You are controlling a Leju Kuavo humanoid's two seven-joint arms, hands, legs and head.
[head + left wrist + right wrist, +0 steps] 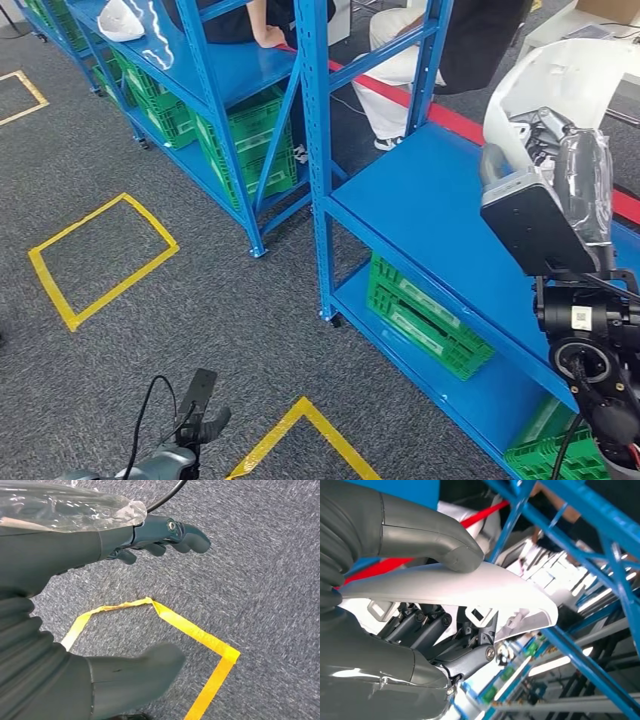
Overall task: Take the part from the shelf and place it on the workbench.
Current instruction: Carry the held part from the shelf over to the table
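Shelf (445, 215): I see the blue rack's upper deck right under my raised right arm, green crates (426, 320) on the tier below.
Part (471, 587): a white moulded plastic shell, smooth on the outer face, clips and ribs underneath; in the head view it sits at upper right, above the deck.
Right hand (444, 610): I have it clamped on the part, thumb pressing the top face, fingers (422, 630) tucked beneath.
Long axis: the part runs out past the fingertips, away from my wrist.
Left hand (151, 535): hangs low over grey carpet and yellow tape (196, 630), fingers loosely curled and close together, holding nothing.
Nearer arm: right, so I judge it carries the part to the workbench.
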